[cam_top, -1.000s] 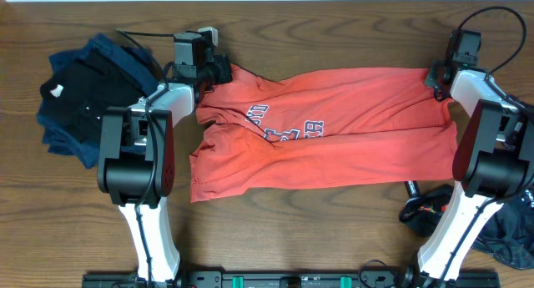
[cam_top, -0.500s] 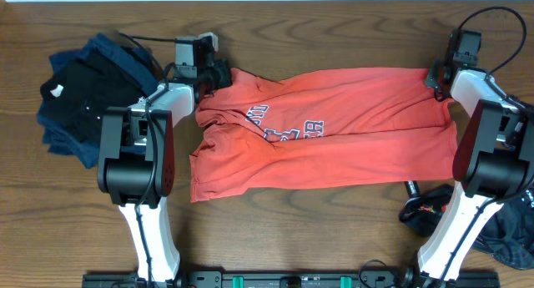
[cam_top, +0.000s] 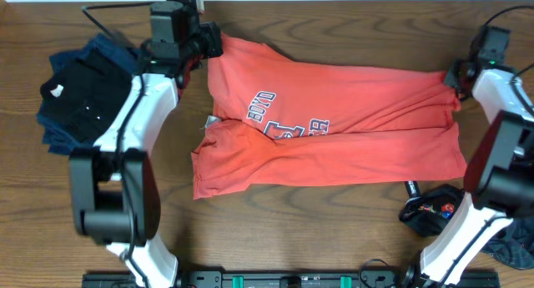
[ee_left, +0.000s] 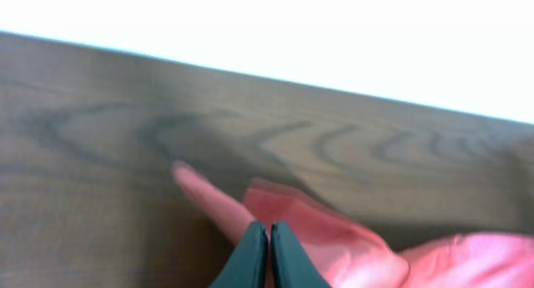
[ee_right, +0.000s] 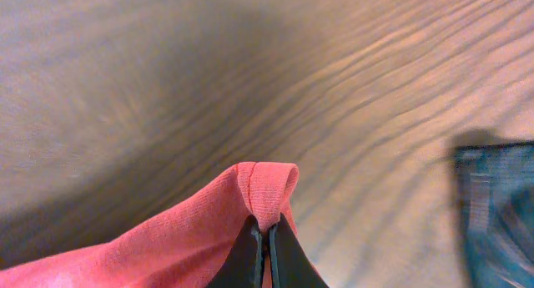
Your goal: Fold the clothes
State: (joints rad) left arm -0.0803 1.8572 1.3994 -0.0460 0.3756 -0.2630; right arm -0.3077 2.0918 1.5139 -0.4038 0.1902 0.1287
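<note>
The coral-red T-shirt (cam_top: 359,133) lay stretched on the table (cam_top: 317,238) with its long axis running straight from one hand to the other. The left hand (cam_top: 205,46) was pinched shut on one far corner. The right hand (cam_top: 457,74) was clamped on the opposite far corner, where a small fold of hem stood up just above its fingertips (ee_right: 269,234). In the left wrist view the closed fingertips (ee_left: 269,234) met on a peak of red cloth lifted high off the wood. From each hand the rest of the shirt spread inward toward the other hand and back toward the robot's base, and its near edge lay slack and creased. Each hand was nearest its own corner, so the next move probably depended on both carrying the far edge across the short axis together. The arched chest lettering (cam_top: 284,121), navy with white outline, sat nearer the left hand, and "BOYD" could be read in it. A dark pile of shirts (cam_top: 83,100) lay outward of the left hand. A black jersey (cam_top: 430,213) lay behind the right hand.
</note>
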